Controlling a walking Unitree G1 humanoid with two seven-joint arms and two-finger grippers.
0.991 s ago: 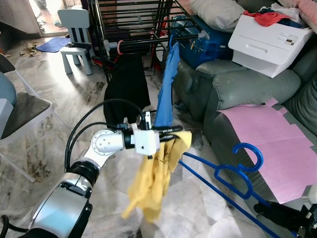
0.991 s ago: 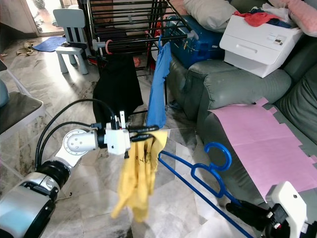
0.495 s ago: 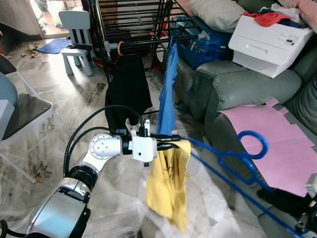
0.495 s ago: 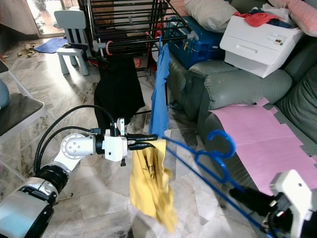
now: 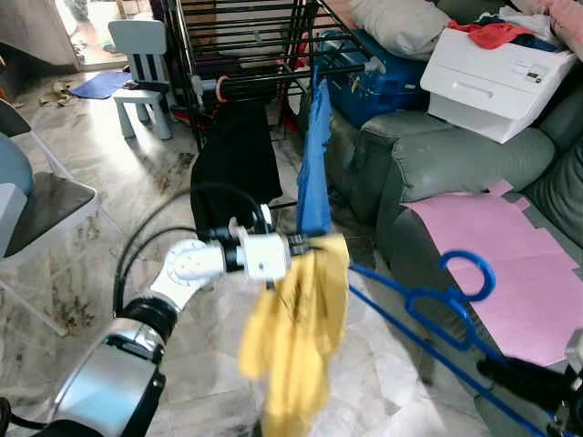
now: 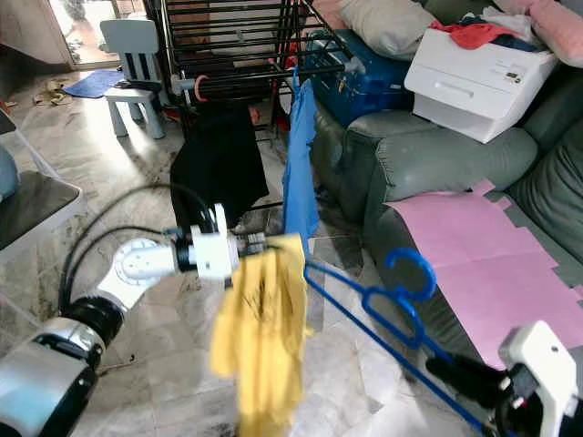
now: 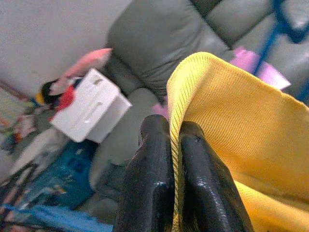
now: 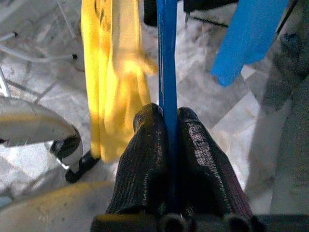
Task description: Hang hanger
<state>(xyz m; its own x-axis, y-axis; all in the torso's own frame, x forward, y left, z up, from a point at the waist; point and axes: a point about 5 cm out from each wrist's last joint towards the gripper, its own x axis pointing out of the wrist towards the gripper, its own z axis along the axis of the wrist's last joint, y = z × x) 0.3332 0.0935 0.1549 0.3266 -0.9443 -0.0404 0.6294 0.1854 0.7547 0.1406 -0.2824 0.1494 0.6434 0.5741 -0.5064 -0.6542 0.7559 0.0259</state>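
A yellow garment (image 5: 296,328) hangs blurred over the floor, and my left gripper (image 5: 305,246) is shut on its top edge. In the left wrist view both black fingers (image 7: 154,164) pinch the yellow cloth (image 7: 241,145). My right gripper (image 6: 465,373) at the lower right is shut on a blue plastic hanger (image 5: 446,296). The hanger's bar (image 8: 167,72) runs out between the right gripper's fingers (image 8: 145,145) toward the garment, and its near end lies just beside the cloth. The hook points up and to the right.
A black drying rack (image 5: 246,45) stands behind, carrying a blue shirt (image 5: 316,155) and a black garment (image 5: 235,159). A grey sofa (image 5: 428,164) on the right holds a pink sheet (image 5: 496,255), a white box (image 5: 496,73) and a blue suitcase (image 5: 383,77). Chairs (image 5: 141,64) stand on the left.
The yellow garment has stayed at about the same place and height with the left gripper. The blue hanger is still beside the cloth.
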